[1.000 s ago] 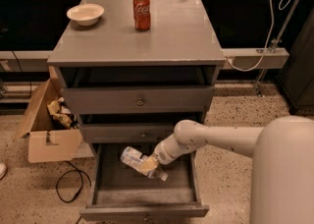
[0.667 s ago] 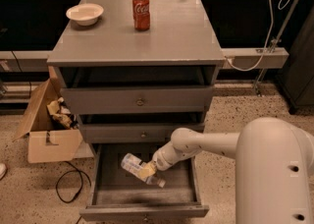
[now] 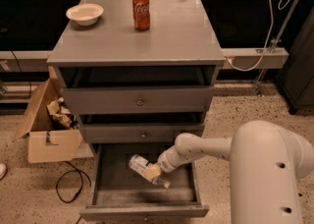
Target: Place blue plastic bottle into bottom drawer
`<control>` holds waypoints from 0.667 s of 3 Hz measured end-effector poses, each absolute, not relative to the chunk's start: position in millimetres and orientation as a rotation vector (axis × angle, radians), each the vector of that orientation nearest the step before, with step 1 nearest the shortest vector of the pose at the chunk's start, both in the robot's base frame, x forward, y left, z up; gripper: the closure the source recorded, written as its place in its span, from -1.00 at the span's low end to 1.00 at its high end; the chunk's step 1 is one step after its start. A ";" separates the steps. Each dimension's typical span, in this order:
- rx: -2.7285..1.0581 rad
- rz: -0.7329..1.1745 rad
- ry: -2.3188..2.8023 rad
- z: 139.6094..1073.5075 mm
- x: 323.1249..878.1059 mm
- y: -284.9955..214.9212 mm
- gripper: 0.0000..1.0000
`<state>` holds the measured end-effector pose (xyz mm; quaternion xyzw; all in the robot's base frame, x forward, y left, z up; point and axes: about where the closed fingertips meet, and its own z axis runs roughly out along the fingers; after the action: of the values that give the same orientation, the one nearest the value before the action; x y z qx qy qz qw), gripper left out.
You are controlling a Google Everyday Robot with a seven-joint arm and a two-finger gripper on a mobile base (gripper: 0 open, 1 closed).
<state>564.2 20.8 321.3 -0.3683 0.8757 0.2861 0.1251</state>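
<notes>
**Operator:** Where is the load right now?

**Spotter:** Your pincer point(image 3: 157, 171) is down inside the bottom drawer point(image 3: 96, 183), the lowest of the cabinet's wide, shallow grey boxes, which is pulled open. The pincer is clamped on the blue plastic bottle point(image 3: 139, 164), a small clear one with a pale blue-and-white label. The bottle lies tilted over the drawer floor, right of middle, with its labelled end sticking out up and to the left of the pincer. I cannot tell whether it touches the floor.

**Operator:** How will it behave when I let go?

**Spotter:** I'd judge it light, thin-walled and a bit springy. A hard squeeze would dent it rather than break it. It is smooth and round, so expect it to roll once it is free, though the drawer walls should stop it. You seem to have it by the body, which is the best place because the pads get the most surface there. The narrow end would slip more easily. Bring it close to the floor before you release it.

**Operator:** Anything nearby to mind?

**Spotter:** The red cola can point(image 3: 141, 12) and the pale round bowl point(image 3: 85, 14) stand on the grey counter point(image 3: 171, 36), well apart from your work. The middle grey drawer point(image 3: 142, 133) sits just above your arm, so watch it on the way out.
</notes>
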 end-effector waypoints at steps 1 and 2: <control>-1.018 0.867 2.542 265.7 583.4 -5.4 1.00; -0.986 0.902 2.546 234.1 593.8 -20.8 1.00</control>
<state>593.8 -20.8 234.1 -0.3398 0.8775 0.3111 0.1329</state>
